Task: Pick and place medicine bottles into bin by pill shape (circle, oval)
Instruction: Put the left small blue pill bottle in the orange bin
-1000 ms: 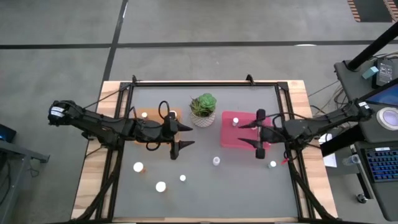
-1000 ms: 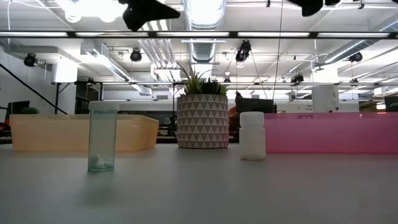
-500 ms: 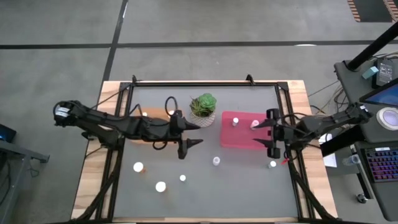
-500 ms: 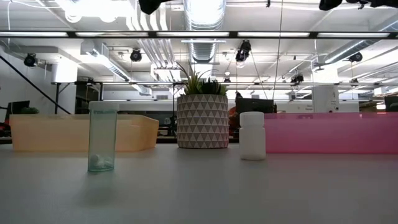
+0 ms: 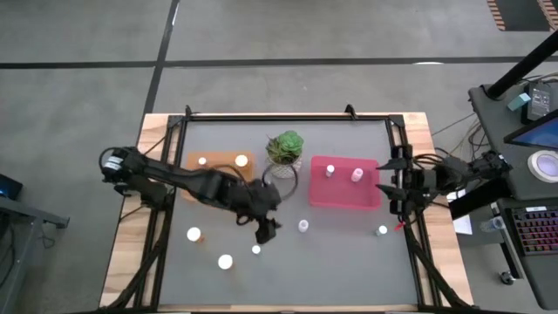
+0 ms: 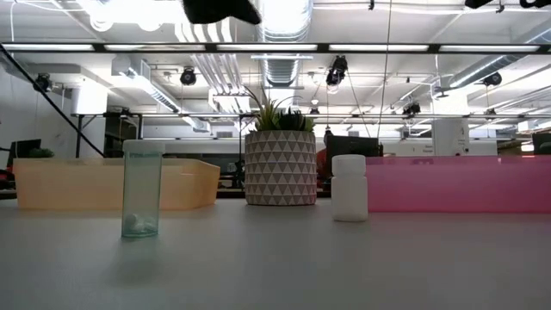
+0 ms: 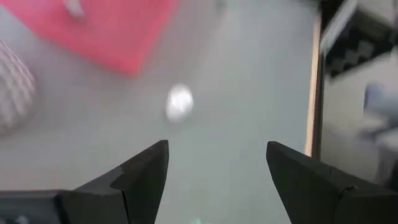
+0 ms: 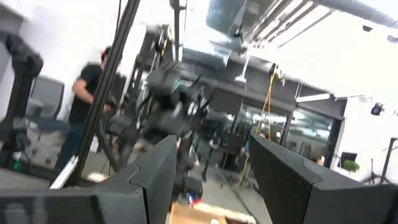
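Nearest the table's front edge in the high view, two orange-bodied bottles stand at about 7 o'clock from the table's centre, one [image 5: 193, 234] near the left edge and one [image 5: 225, 261] closer in, with a small white-capped clear vial just to their right. A white bottle [image 5: 302, 226] stands near the middle, and a fifth [image 5: 382, 230] sits toward 4 o'clock by the right edge.

The left gripper [image 5: 266, 216], fingers spread and empty, hangs above the table between the clear vial and the middle white bottle. The central one lies at roughly 3 o'clock from its fingertips, close by, and stands upright with its long axis vertical, so a descent from above looks the likely approach. The left arm is the nearer one to it.

The right gripper [image 5: 398, 186], also spread and holding nothing, hovers at the right rim of the pink tray [image 5: 342, 197].

Farther back, the orange tray [image 5: 220, 162] holds two bottles, the pink tray two, with a potted plant [image 5: 284, 150] between them.

The left wrist view shows a blurred white bottle [image 7: 180, 102] ahead of the open fingers; the low view shows a clear teal-tinted vial [image 6: 141, 189] with contents at the bottom, a tint the high view does not show.
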